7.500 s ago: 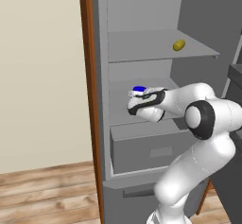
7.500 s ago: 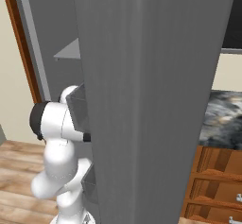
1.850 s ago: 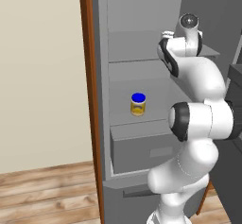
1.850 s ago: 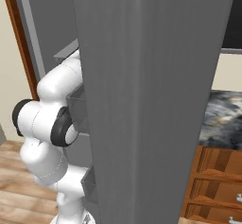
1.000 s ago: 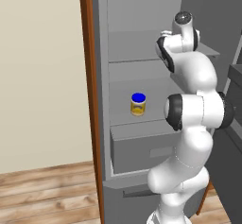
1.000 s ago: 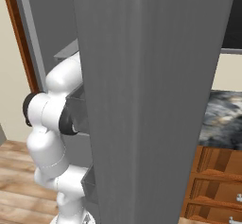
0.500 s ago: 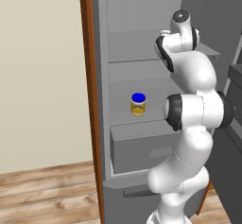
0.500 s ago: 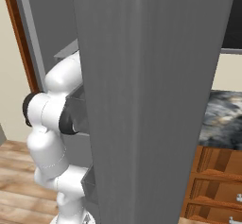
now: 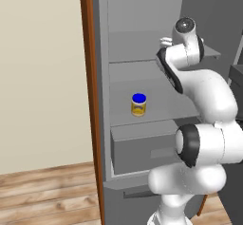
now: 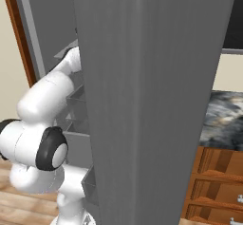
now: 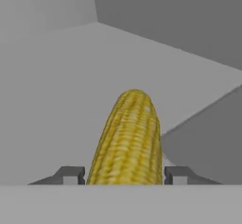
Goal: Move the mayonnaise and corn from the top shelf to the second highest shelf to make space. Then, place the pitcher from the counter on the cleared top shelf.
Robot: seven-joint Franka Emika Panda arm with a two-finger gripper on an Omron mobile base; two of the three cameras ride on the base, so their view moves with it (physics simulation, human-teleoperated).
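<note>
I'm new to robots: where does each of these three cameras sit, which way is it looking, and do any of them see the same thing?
Left base view: behind the arm's left, facing the open fridge; white arm reaches the thin grey top shelf; blue-lidded yellow-labelled mayonnaise jar stands below.
Right base view: behind the arm's right, facing the grey fridge door; arm at left, dark marbled counter at right.
Hand view: on the hand, looking along the yellow corn cob between the dark fingertips.
Shared: both base views show arm and fridge.

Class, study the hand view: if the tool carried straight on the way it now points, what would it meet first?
The corn. The cob lies lengthwise between the tool's two fingertips, which stand apart on either side of it, on the top shelf. Whether they already touch it is unclear. Beyond the cob, the grey fridge wall.
</note>
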